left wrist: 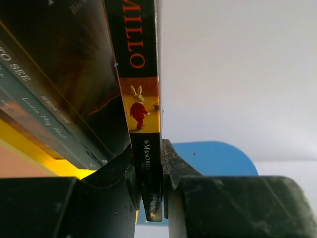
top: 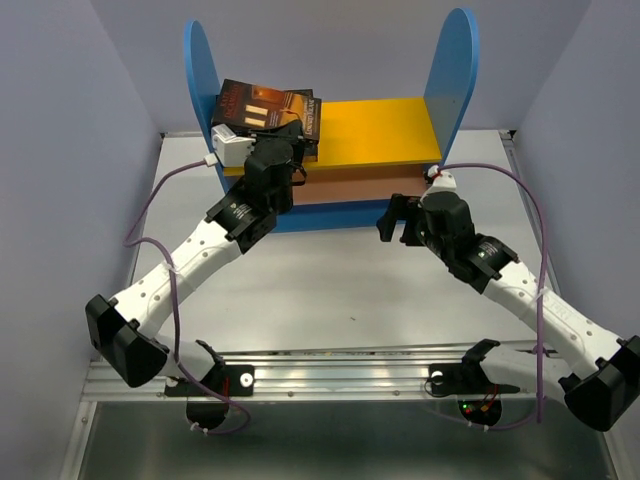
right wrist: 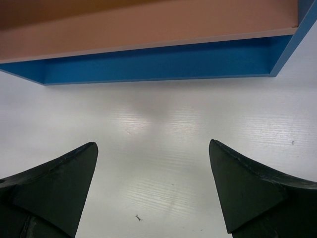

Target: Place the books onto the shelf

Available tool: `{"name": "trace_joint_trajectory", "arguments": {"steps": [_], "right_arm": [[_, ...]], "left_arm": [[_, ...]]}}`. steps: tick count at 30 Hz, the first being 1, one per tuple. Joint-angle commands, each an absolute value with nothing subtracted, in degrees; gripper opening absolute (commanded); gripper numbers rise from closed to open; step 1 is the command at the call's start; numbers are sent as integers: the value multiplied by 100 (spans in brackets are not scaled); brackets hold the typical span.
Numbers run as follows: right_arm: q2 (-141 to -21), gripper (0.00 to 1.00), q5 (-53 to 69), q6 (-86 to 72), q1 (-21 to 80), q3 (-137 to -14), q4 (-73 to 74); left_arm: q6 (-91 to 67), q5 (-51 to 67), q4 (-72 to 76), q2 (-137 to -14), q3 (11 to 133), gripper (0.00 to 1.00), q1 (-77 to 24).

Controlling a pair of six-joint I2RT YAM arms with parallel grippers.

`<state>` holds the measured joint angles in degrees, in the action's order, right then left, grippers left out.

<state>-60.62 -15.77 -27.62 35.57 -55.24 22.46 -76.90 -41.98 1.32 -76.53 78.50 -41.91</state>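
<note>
Up at the shelf (top: 202, 80), the left pincer (left wrist: 150, 181) grasps one thin book (left wrist: 141, 99) by its edge: light, bendy, likely slippery. The right pincer (right wrist: 153, 188) is released.

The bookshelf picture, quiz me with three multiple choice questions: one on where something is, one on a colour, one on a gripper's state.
1. Where are the books?
A) on the yellow top board, at its left end
B) on the table
C) on the blue bottom board

2. What colour are the shelf's side panels?
A) yellow
B) blue
C) red

3. How is the left gripper?
A) open over the table
B) shut on a book
C) shut on nothing

Answers:
1 A: the top view shows them piled beside the left panel.
2 B: both round-topped panels are blue.
3 B: the left wrist view shows it clamped on a book's edge.
</note>
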Motion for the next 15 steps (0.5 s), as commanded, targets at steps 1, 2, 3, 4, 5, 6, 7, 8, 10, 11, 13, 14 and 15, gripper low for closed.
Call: {"name": "trace_joint_trajectory", "arguments": {"steps": [1, 2, 3, 4, 5, 6, 7, 8, 10, 11, 13, 14, 15], "right_arm": [[-6100, 100, -1406, -2681, 3507, -5687, 2171], [-6108, 100, -1389, -2681, 3507, -5687, 2162], [-6117, 100, -1363, -2689, 3507, -5687, 2162], [-6117, 100, -1336, -2689, 3455, -5687, 2171], [-6143, 100, -1327, -2689, 3454, -5704, 2171], [-6152, 100, -1301, -2689, 3454, -5704, 2171], [-6161, 100, -1283, -2689, 3454, -5704, 2171], [-6161, 100, -1266, -2689, 3454, -5704, 2171], [-6170, 100, -1205, -2681, 3454, -5687, 2171], [-6170, 100, -1195, -2681, 3454, -5687, 2171], [-6153, 100, -1152, -2672, 3454, -5687, 2162], [-6152, 100, -1143, -2672, 3454, -5687, 2171], [-6170, 100, -1116, -2654, 3454, -5704, 2153]], "left_arm": [[-8489, -5106, 18, -7839, 8454, 0, -4210], [-8629, -5150, -226, -7883, 8525, 0, -4210], [-8631, -5176, -263, -7927, 8665, 0, -4210], [-8631, -5168, -307, -7971, 8718, 0, -4210], [-8683, -5159, -386, -8041, 8762, 0, -4210], [-8692, -5142, -430, -8094, 8841, 1, -4210], [-8710, -5124, -465, -8095, 8877, 9, -4219], [-8762, -5089, -605, -8130, 8947, 32, -4210], [-8789, -5019, -685, -8112, 8965, 53, -4210], [-8789, -4975, -677, -8095, 8921, 60, -4219], [-8780, -4905, -686, -8025, 8886, 62, -4219], [-8763, -4878, -712, -8007, 8868, 62, -4219], [-8771, -4869, -738, -7981, 8851, 63, -4219]]}}
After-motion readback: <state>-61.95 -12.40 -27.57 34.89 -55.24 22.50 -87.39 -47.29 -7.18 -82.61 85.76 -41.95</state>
